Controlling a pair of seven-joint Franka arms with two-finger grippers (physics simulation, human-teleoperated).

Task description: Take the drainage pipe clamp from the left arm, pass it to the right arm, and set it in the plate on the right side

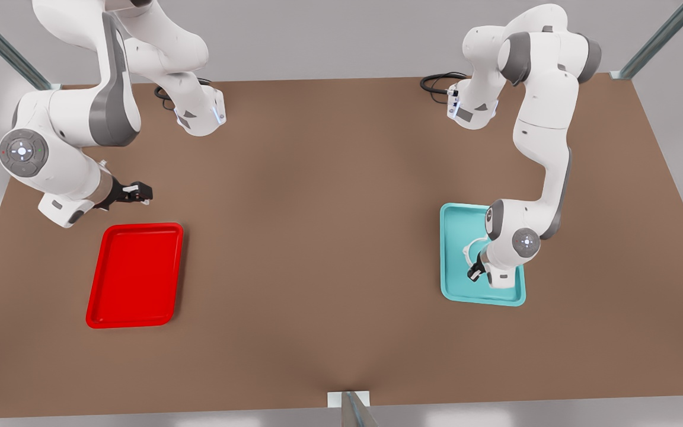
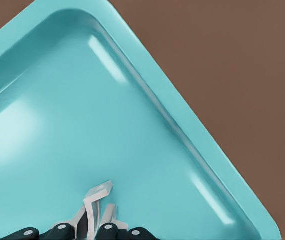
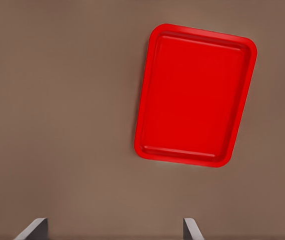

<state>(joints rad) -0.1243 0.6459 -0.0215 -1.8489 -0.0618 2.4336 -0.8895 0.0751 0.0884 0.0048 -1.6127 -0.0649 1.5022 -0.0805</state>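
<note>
left claw (image 1: 475, 270) at clamp (image 1: 471, 246), teal tray (image 1: 452, 237)

The brown table (image 1: 329, 237) lay bare between the red plate (image 1: 135, 274) and the teal tray (image 1: 457, 279), a wide open lane. The left gripper (image 1: 475, 271) was over the teal tray, closed on the clamp (image 1: 469, 248), holding it. The right gripper (image 1: 137, 191) hung just beyond the plate's far rim, fingers spread, the plate's floor unobstructed.

White drainage pipe clamp (image 1: 471, 247) over teal tray (image 1: 454, 284), red plate (image 1: 135, 275) empty, well apart
</note>
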